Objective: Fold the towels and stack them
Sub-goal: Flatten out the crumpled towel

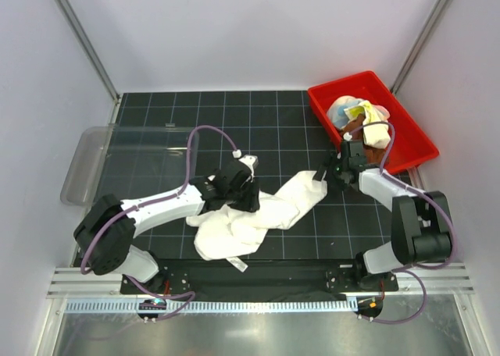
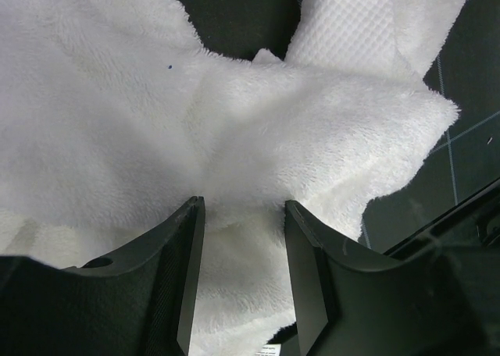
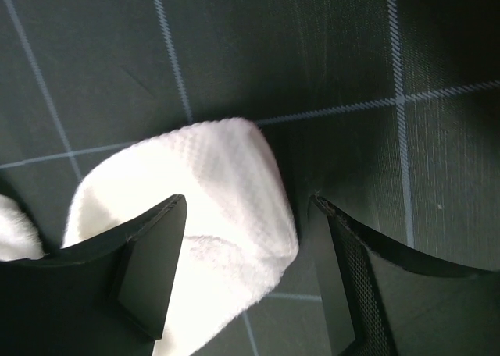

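A robotics lab test cell: plain white panels point(image 1: 258, 28) in metal framing point(image 1: 82, 36) enclose a dark gridded surface point(image 1: 258, 122), with the left arm point(image 1: 160, 206) and right arm point(image 1: 387, 190) bolted by an aluminium rail point(image 1: 86, 282) (slotted extrusion).

I can read no writing, number or brand anywhere. The one label I can find is a small white sewn-in tag point(image 1: 237, 265) at the near edge of the large cream-white fluffy towel point(image 1: 250, 215). From above it is too small to read, and my left wrist camera catches only a cut-off sliver of it.
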Action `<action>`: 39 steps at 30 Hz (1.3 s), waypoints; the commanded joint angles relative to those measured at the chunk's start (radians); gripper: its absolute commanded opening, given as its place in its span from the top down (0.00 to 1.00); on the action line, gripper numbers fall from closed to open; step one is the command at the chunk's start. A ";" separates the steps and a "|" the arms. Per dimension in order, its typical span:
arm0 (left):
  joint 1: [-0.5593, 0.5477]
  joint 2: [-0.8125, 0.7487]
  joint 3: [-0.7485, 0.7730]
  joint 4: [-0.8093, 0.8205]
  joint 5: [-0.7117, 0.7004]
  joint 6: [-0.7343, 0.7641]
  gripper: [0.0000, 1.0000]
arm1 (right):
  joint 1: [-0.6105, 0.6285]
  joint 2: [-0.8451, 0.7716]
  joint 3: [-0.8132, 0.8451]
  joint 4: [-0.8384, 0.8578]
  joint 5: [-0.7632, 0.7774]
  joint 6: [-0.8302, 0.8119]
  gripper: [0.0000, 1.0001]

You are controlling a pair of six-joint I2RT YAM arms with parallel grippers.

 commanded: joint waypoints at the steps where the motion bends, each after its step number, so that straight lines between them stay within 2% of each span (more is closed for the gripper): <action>1: -0.004 0.010 0.007 0.019 -0.026 -0.010 0.52 | -0.007 0.076 0.030 0.113 -0.015 -0.042 0.29; 8: -0.003 0.005 0.009 0.016 -0.026 -0.006 0.52 | -0.022 0.137 0.034 0.204 -0.118 -0.084 0.29; 10: -0.006 0.005 0.009 0.013 -0.029 -0.008 0.52 | -0.024 0.139 0.025 0.219 -0.146 -0.102 0.35; 11: -0.004 0.005 0.007 0.014 -0.029 -0.006 0.52 | -0.022 0.136 0.024 0.219 -0.147 -0.108 0.48; 13: -0.004 0.008 0.013 0.014 -0.029 -0.010 0.52 | -0.024 0.128 0.033 0.212 -0.137 -0.137 0.65; 14: -0.004 0.008 0.016 0.014 -0.025 -0.011 0.52 | -0.024 0.119 0.042 0.193 -0.129 -0.145 0.83; 16: -0.004 0.005 0.036 0.010 -0.010 -0.023 0.52 | -0.024 0.043 0.088 0.106 -0.115 -0.160 0.99; 18: -0.004 -0.007 0.073 -0.011 0.048 -0.022 0.52 | -0.024 -0.072 0.148 -0.034 -0.094 -0.168 0.99; 19: -0.004 -0.027 0.142 -0.028 0.056 -0.002 0.51 | -0.022 -0.109 0.237 -0.092 -0.084 -0.165 0.99; 21: -0.004 -0.055 0.228 -0.099 0.022 0.030 0.46 | -0.024 -0.158 0.335 -0.222 -0.107 -0.148 0.99; 24: 0.019 -0.079 0.419 -0.182 -0.026 0.136 0.33 | -0.021 -0.255 0.430 -0.267 -0.170 -0.117 0.99; 27: 0.035 -0.046 0.568 -0.222 -0.020 0.243 0.25 | -0.021 -0.310 0.471 -0.293 -0.208 -0.099 0.99; 29: 0.035 -0.008 0.627 -0.229 -0.003 0.286 0.24 | -0.021 -0.335 0.485 -0.292 -0.236 -0.076 0.99; 32: 0.037 0.020 0.624 -0.182 0.102 0.333 0.23 | -0.021 -0.364 0.488 -0.258 -0.271 0.007 0.99; 35: 0.032 0.057 0.593 -0.050 0.158 0.294 0.23 | -0.021 -0.431 0.472 -0.151 -0.299 0.129 0.99; 37: 0.029 0.074 0.596 -0.021 0.188 0.271 0.23 | -0.021 -0.455 0.464 -0.109 -0.319 0.204 0.99; 39: 0.023 0.088 0.578 0.037 0.218 0.261 0.22 | -0.022 -0.467 0.467 -0.076 -0.330 0.228 0.99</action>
